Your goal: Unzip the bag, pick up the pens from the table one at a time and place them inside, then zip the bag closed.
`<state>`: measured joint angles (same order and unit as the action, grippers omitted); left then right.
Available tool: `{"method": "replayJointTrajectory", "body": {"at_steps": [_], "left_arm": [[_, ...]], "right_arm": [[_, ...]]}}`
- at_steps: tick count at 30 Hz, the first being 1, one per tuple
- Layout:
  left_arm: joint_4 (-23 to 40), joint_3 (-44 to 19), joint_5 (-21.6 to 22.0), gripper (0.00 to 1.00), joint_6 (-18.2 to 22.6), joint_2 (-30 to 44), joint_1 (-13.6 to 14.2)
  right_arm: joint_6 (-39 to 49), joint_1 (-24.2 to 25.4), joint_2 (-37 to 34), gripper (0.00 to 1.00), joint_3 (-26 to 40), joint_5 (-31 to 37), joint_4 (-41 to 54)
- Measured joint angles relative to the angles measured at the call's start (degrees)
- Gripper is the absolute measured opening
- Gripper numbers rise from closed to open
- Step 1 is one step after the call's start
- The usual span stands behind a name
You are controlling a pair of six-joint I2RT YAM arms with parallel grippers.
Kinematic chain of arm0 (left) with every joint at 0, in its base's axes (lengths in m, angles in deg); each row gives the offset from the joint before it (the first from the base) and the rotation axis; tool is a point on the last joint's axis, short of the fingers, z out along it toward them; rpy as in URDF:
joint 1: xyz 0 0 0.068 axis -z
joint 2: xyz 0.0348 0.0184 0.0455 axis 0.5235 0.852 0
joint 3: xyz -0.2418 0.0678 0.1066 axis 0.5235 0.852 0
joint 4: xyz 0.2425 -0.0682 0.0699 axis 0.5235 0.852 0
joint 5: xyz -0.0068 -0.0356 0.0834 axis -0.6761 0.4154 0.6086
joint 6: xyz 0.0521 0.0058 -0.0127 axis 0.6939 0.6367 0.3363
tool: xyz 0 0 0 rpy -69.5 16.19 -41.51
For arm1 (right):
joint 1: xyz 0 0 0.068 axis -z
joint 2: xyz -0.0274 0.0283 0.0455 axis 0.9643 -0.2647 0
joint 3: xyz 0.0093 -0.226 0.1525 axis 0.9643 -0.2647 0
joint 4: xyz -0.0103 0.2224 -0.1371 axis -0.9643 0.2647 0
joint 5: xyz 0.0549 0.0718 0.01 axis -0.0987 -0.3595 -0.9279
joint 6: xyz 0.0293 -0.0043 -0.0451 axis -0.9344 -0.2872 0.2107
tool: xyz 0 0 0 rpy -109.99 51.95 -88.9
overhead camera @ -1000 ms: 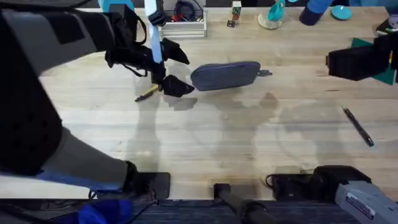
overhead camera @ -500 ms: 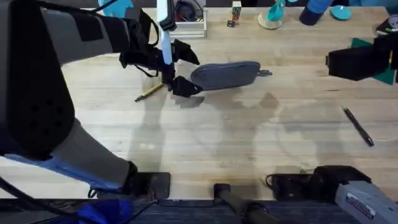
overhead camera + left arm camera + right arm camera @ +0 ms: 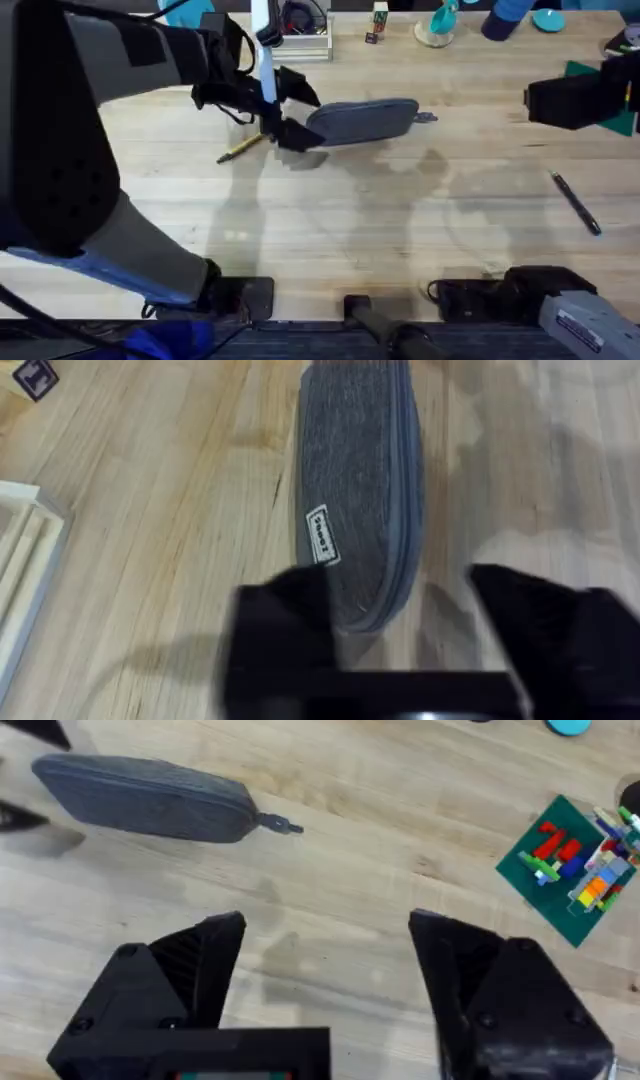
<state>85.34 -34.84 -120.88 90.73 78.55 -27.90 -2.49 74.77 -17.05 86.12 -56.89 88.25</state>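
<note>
The blue-grey pouch's (image 3: 358, 500) end is straddled by the left gripper's (image 3: 400, 625) wide-open, empty fingers (image 3: 275, 635); the right gripper (image 3: 325, 980) is held open and empty, well apart

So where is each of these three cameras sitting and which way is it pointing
Overhead: above the arm bases, looking down and forward over the light wooden table; both arms show.
Left wrist: on the left arm, facing the blue-grey fabric pouch; open left gripper astride its end.
Right wrist: on the right arm, high, facing down; open right gripper over bare wood.
All three share the pouch.
</note>
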Motion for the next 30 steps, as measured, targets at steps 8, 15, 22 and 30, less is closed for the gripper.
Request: {"method": "replayJointTrajectory", "body": {"at_steps": [8,15,22,30], "left_arm": [[-0.5,0.0,0.2,0.045,0.0,0.0,0.0],[-0.5,0.0,0.2,0.044,0.0,0.0,0.0],[-0.5,0.0,0.2,0.044,0.0,0.0,0.0],[-0.5,0.0,0.2,0.044,0.0,0.0,0.0]], "right_arm": [[0.4,0.0,0.0,0.997,0.0,0.0,0.0],[7.4,0.0,0.0,0.997,0.0,0.0,0.0],[20.4,0.2,0.0,0.996,0.0,-2.1,0.5],[34.4,7.2,-1.3,0.996,-1.6,-13.5,0.6]]}}
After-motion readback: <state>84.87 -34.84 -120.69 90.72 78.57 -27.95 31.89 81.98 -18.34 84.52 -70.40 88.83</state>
